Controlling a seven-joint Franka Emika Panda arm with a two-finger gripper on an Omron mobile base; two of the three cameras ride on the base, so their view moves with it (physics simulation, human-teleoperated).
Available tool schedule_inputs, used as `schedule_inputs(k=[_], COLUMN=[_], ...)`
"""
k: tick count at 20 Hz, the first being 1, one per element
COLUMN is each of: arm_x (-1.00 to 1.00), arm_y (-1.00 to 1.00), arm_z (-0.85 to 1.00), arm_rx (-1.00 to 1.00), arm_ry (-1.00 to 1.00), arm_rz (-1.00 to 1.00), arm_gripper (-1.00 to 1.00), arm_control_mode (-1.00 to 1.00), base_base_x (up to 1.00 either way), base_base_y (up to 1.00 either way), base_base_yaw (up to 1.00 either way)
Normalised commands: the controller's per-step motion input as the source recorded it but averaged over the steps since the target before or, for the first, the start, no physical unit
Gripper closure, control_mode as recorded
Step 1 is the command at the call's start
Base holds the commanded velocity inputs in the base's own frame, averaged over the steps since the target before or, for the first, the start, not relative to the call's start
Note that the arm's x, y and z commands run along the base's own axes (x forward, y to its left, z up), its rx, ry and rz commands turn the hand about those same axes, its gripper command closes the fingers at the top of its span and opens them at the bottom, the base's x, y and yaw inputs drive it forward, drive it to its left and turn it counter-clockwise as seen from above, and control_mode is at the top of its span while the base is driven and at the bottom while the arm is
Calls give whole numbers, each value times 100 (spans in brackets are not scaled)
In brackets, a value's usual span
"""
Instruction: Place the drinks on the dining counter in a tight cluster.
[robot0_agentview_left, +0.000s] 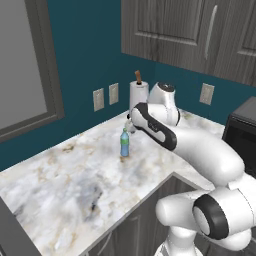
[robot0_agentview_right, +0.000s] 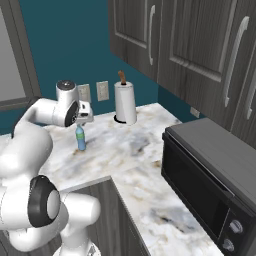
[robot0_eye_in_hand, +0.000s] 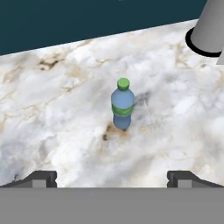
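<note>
Marble worktop (robot0_agentview_left: 65, 185) runs under us along the teal wall, and on it stands 1 small bottle (robot0_eye_in_hand: 122, 105), pale blue with a green cap and a green band round its middle. We see its long axis upright, cap pointing straight up, base flat on the stone. In the hand view it sits just above centre, between our 2 dark fingertips (robot0_eye_in_hand: 43, 178), which rise at 7 and 5 o'clock, well apart from each other and from the bottle. Our gripper (robot0_eye_in_hand: 112, 179) is spread fully wide and grasps nothing; it hovers above the bottle without touching it.

From the left base view the bottle (robot0_agentview_left: 124, 143) stands at 12 o'clock of the worktop's middle, just left of our arm's forearm. From the right base view the bottle (robot0_agentview_right: 80, 138) stands directly below the gripper (robot0_agentview_right: 84, 119).

Near the wall, at 2 o'clock from the bottle in the right base view, a paper towel roll (robot0_agentview_right: 125, 102) stands upright on a dark round base, its brown spindle pointing up. At 4 o'clock, well apart from the bottle, a dark microwave (robot0_agentview_right: 210, 185) rests on the worktop with its door shut, so we cannot tell what it holds. Grey wall cabinets (robot0_agentview_right: 200, 40) hang above, doors shut.
</note>
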Motion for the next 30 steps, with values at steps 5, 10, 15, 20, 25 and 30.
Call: schedule_inputs(k=[5, 10, 15, 20, 25, 30], arm_x=[30, 28, 19, 12, 6, 0], arm_y=[21, 5, 0, 0, 0, -13], arm_z=[-15, -20, -29, -25, -14, -1], arm_rx=[-1, -1, 0, 0, 2, 12], arm_ry=[-1, -1, 0, 0, -2, -2], arm_rz=[0, 0, 0, 0, 6, 28], arm_gripper=[-100, -100, -100, -100, -100, -100], arm_control_mode=[-100, -100, -100, -100, -100, -100], base_base_x=[0, 0, 0, 0, 0, 0], base_base_y=[0, 0, 0, 0, 0, 0], base_base_yaw=[0, 0, 0, 0, 0, 0])
